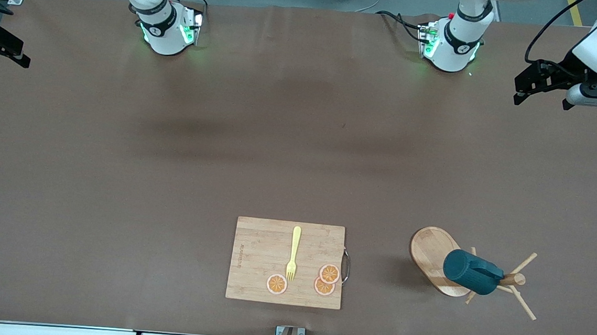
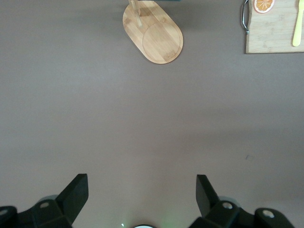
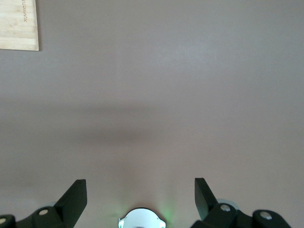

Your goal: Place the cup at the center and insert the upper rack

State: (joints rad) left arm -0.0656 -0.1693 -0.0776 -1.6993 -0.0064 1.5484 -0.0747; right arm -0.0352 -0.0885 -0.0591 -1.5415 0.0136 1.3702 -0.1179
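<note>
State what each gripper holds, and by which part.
Nothing is held. Left gripper and right gripper hang open over bare table; the cup hangs on the upper rack.

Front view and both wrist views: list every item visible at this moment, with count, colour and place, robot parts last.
cup: 1, dark teal, hung on the mug tree.
upper rack: 1, light wood, oval base, post and pegs, toward the left arm's end, beside the cutting board.
cutting board: 1, light wood, metal handle, near the front camera.
fork: 1, yellow, on the board.
orange slices: 3, orange, on the board.
table: 1, brown.
left gripper: 1, black, open, over bare table.
right gripper: 1, black, open, over bare table.
</note>
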